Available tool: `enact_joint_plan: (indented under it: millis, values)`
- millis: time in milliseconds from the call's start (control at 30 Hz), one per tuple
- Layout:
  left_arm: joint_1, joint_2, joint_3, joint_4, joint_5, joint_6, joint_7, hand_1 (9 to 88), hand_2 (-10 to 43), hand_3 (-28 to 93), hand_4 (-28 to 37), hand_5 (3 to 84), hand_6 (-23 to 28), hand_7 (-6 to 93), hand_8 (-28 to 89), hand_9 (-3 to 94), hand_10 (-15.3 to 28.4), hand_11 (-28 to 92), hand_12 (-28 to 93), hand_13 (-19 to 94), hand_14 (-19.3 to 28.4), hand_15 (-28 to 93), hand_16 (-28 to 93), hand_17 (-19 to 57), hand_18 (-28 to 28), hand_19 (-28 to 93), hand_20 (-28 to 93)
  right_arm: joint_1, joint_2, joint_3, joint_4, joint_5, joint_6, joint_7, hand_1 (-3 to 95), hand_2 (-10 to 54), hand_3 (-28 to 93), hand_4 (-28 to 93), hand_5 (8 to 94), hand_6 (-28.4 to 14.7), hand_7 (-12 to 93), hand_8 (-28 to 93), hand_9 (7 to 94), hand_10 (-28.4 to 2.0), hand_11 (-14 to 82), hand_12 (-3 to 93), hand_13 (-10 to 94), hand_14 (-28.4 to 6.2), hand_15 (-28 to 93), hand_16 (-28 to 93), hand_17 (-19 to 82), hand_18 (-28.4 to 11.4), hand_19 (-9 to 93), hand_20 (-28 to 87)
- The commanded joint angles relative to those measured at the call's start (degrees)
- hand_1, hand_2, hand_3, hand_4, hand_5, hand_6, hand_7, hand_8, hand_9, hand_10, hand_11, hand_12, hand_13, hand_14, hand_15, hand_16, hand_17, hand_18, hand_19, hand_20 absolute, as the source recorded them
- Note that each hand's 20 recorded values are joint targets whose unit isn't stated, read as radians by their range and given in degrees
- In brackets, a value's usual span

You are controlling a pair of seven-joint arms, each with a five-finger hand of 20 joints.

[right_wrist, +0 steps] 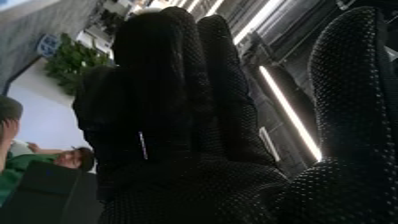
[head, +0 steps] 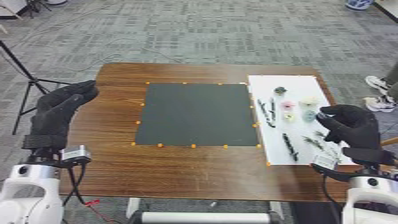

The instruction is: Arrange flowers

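Blooms first: on the right part of the desk (head: 191, 172), on a white rectangular sheet (head: 275, 157), we are finding a small pink flower (head: 288, 105), a cream flower (head: 309, 101), a pale yellow flower (head: 290, 117) and a grey-blue flower (head: 309, 116), all lying loose. A small dark flower (head: 280, 91) is sitting toward the far end. Left of the blooms, slender dark stems (head: 271, 111) are running lengthwise; nearer us, a thick dark stem (head: 290, 146) is lying beside thin green sprigs (head: 314, 143).

The black-gloved right hand (head: 351, 120) is hanging over the sheet's right side, close by the grey-blue flower. In the wrist view we are seeing its fingers (right_wrist: 233, 85) extending in a loose row, thumb (right_wrist: 348, 85) standing well apart.

Left of the sheet, a dark square mat (head: 195, 115) is lying on the wood, small orange markers (head: 194, 146) edging it. The black-gloved left hand (head: 60, 107) is hovering by the desk's left edge, its fingers relaxed and lying close together. Behind it a black tripod (head: 33, 80) is standing on grey carpet (head: 204, 35).
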Motion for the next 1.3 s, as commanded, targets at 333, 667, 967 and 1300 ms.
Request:
enact_joint_plan:
  millis: [333,667,967,1300]
  values:
    - [0.2,-0.46,-0.3,-0.35,0.47,-0.83,-0.93,31.1,-6.7,65,-14.7,50.2,3.2,15.6,-7,50.1,13.2,20,12,39,16.8,17,0,8.1,11.2,5,18,-0.9,1.0,-1.2,-0.5,-2.8,4.4,1.1,28.7,-9.5,61,-20,54.7,-5.1,37,-10,61.7,-17.7,39.3,30.7,74,-10.8,61,31,52,-17.9,90,47]
    - [-0.1,-0.25,-0.68,-0.6,0.46,-1.35,-1.88,30.9,-6.4,65,-14.7,50.1,3.3,15.3,-7,50.3,13.2,20,12,39,16.8,18,0,8.1,11.2,5,18,0.8,2.3,-1.4,-2.2,-16.9,-3.2,12.3,35.7,-9.5,63,-17,59.1,-4.5,38,-9,71.7,-14.1,47.8,35.7,84,-6.1,63,33,61,-15.4,93,55]
    - [-0.1,-0.09,-1.14,-0.9,0.62,-2.4,-2.7,30.9,-6.4,65,-14.6,50.2,3.2,15.4,-7,50.3,13.3,20,12,39,16.9,18,0,8.0,11.2,5,18,3.4,4.1,-1.7,-3.3,-28.6,-18.7,18.7,37.0,-9.5,62,-18,63.7,-4.4,38,-8,77.0,-13.6,48.6,37.7,88,-3.4,63,36,66,-13.1,93,59]
    - [-0.1,0.17,-1.61,-1.21,0.6,-2.93,-3.4,30.9,-6.3,65,-14.5,50.3,3.2,15.6,-7,50.3,13.3,20,12,39,16.9,18,0,8.0,11.3,5,18,7.0,7.3,-6.1,-1.7,-34.1,-28.9,22.8,36.4,-9.5,59,-17,66.6,-4.5,38,-6,80.1,-13.6,48.2,38.7,91,-2.7,62,38,69,-12.0,93,61]
